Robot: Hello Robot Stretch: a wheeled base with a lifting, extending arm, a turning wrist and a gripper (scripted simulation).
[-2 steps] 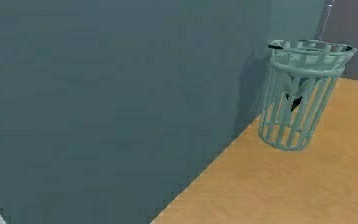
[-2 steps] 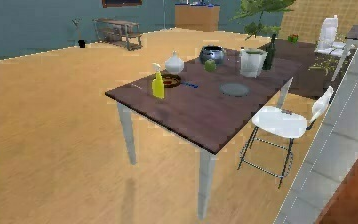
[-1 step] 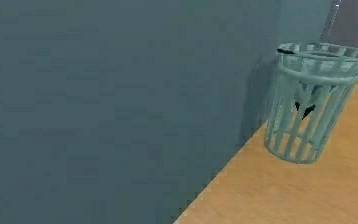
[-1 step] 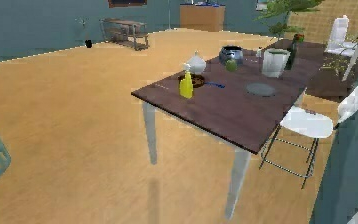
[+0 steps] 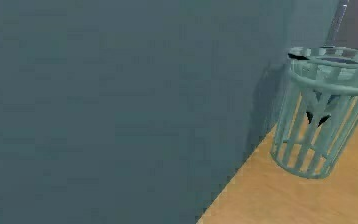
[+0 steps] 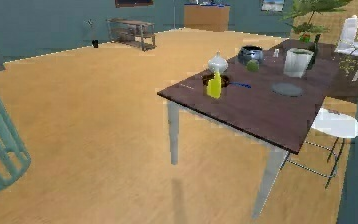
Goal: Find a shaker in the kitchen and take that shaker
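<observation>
Dark brown wood is carrying everything of interest here. In the arm side view the tabletop (image 6: 257, 112) is standing out on the pale floor (image 6: 87, 110), with a white chair (image 6: 336, 123) sitting at its near right edge. A yellow bottle (image 6: 215, 86) is standing near the tabletop's left corner. A dark bowl (image 6: 252, 53) is sitting toward the far edge, with a white pot (image 6: 298, 63) standing near it, and a flat grey plate (image 6: 285, 89) is lying near the middle. None of these shapes is reading clearly as a shaker, so I am judging it to be somewhere among the small things on this tabletop, not yet picked out. The forward view is facing a teal wall (image 5: 107, 100) and a teal slatted bin (image 5: 322, 115) standing against it.

A shaker is probably going to be light, stiff and smooth-sided, so slipping and tipping are the risks. Taking it around the mid-body, below the cap, and keeping it upright is looking wisest. How the jaws are standing I cannot tell.
</observation>
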